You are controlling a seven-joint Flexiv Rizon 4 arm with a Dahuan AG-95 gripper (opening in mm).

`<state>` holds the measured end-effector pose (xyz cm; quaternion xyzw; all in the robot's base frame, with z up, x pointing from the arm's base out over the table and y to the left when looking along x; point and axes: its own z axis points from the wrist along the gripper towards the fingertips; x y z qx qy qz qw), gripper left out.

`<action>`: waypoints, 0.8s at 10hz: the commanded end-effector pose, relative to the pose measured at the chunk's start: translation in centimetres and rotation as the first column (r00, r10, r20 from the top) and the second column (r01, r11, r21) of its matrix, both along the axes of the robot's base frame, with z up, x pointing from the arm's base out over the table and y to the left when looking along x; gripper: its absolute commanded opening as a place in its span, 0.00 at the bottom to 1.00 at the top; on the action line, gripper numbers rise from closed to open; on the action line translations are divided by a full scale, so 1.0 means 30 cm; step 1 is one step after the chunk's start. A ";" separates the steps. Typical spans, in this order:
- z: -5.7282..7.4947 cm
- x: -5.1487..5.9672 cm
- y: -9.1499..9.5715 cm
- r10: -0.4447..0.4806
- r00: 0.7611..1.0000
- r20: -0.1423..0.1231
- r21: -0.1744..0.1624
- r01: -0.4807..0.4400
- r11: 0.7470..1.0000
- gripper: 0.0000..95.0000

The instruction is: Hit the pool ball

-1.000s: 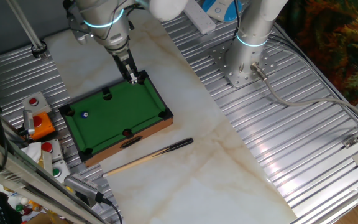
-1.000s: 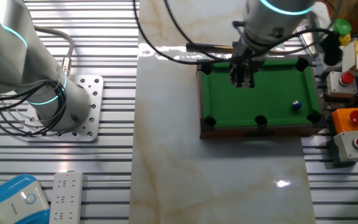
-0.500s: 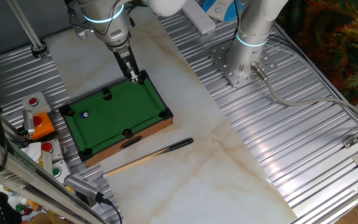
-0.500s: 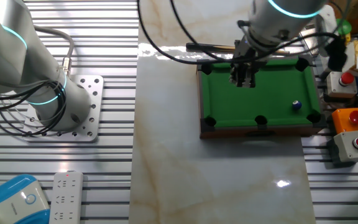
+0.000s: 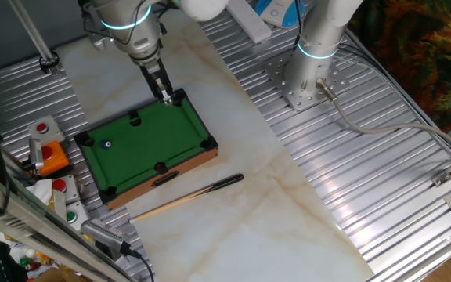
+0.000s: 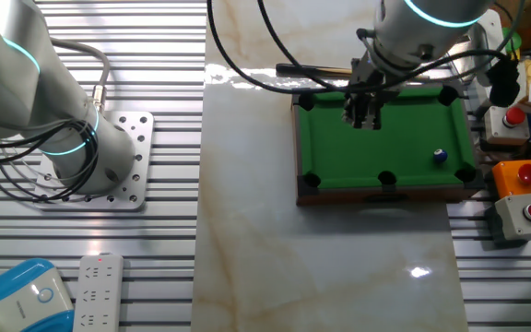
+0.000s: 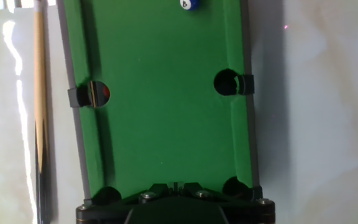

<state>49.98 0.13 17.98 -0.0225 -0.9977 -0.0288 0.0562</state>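
The pool ball [image 5: 106, 144] is a tiny dark blue ball with a white spot, resting on the green felt of the miniature pool table [image 5: 151, 133] near its far corner pocket. It also shows in the other fixed view [image 6: 440, 155] and at the top edge of the hand view [image 7: 189, 4]. My gripper [image 5: 165, 97] hangs over the opposite end of the table, fingers shut together and holding nothing; it also shows in the other fixed view [image 6: 362, 116] and the hand view [image 7: 176, 185]. Most of the table's length lies between the gripper and the ball.
A wooden cue stick [image 5: 186, 197] lies on the marble beside the table's long side and shows in the hand view [image 7: 39, 93]. Button boxes [image 6: 519, 189] stand past the ball end of the table. A second arm's base [image 5: 308, 78] stands on the ribbed metal.
The gripper has stayed over the same end of the table, still shut. The ball and cue stick have not moved.
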 end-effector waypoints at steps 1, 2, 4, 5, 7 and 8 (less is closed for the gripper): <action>0.002 -0.005 0.001 0.022 1.000 0.010 -0.010 -0.022 1.000 0.00; 0.002 -0.005 0.001 0.021 1.000 0.010 -0.013 -0.021 1.000 0.00; 0.002 -0.004 0.002 0.032 0.999 0.011 -0.018 -0.032 0.999 0.00; 0.002 -0.004 0.002 0.031 0.999 0.010 -0.021 -0.031 0.999 0.00; 0.002 -0.004 0.002 0.043 0.999 -0.001 -0.018 -0.043 0.999 0.00; 0.002 -0.004 0.002 0.050 0.999 -0.003 -0.017 -0.050 0.999 0.00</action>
